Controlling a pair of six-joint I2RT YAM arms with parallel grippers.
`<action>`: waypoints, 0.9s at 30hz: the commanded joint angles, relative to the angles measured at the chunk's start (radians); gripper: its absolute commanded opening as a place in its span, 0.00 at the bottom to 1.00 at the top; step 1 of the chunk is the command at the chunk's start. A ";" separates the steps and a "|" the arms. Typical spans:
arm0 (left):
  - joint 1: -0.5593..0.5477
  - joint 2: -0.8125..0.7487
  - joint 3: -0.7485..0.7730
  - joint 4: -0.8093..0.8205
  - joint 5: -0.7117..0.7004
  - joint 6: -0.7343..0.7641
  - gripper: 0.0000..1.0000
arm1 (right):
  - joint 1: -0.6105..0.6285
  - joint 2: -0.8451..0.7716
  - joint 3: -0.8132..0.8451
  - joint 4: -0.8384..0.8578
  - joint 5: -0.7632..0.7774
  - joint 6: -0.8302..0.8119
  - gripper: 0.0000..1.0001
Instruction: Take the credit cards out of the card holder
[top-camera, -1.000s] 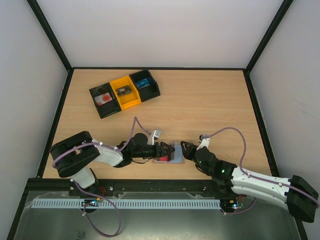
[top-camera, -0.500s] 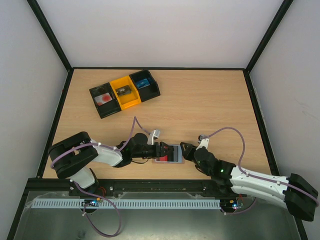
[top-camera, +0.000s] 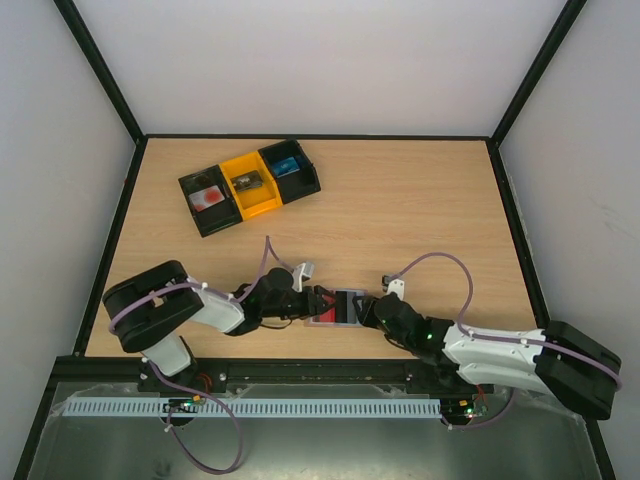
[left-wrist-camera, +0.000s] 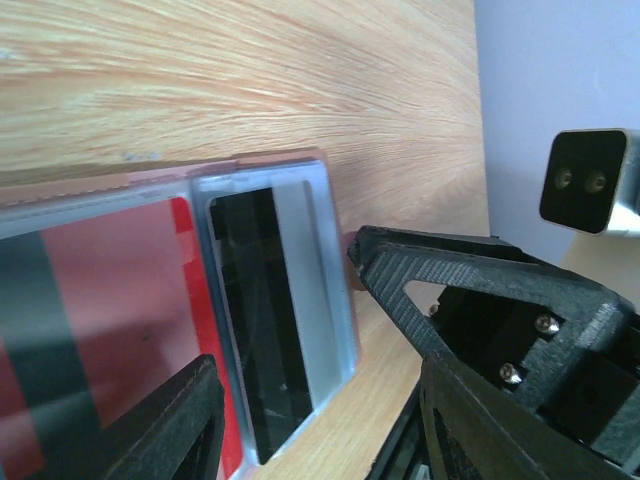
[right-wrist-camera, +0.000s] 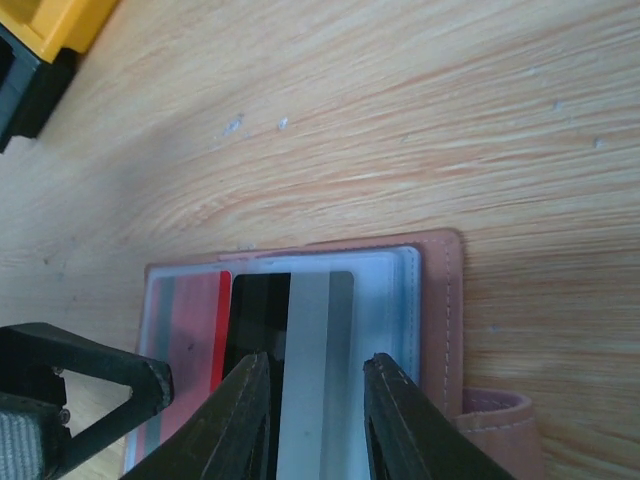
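The card holder (top-camera: 341, 306) lies open on the worktop (top-camera: 420, 210), a red card (right-wrist-camera: 195, 330) and a black-and-grey card (right-wrist-camera: 300, 330) in its clear sleeves. The left hand (top-camera: 319, 300) sits at the holder's left side, its jaws about half wide over the red card. The right hand (top-camera: 367, 310) is at the holder's right side, its jaws narrow but apart above the black-and-grey card.

Pale wooden table (top-camera: 420, 200); plain white walls (top-camera: 320, 60); black frame (top-camera: 100, 70).
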 joint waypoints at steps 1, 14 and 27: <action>0.009 0.048 -0.016 0.048 0.005 0.020 0.56 | 0.000 0.055 0.028 0.055 -0.025 -0.014 0.27; 0.010 0.135 -0.014 0.139 0.053 -0.005 0.55 | 0.000 0.109 0.033 0.075 -0.040 -0.017 0.21; 0.012 0.141 -0.016 0.143 0.055 -0.007 0.54 | 0.000 0.080 0.072 0.027 -0.040 -0.033 0.19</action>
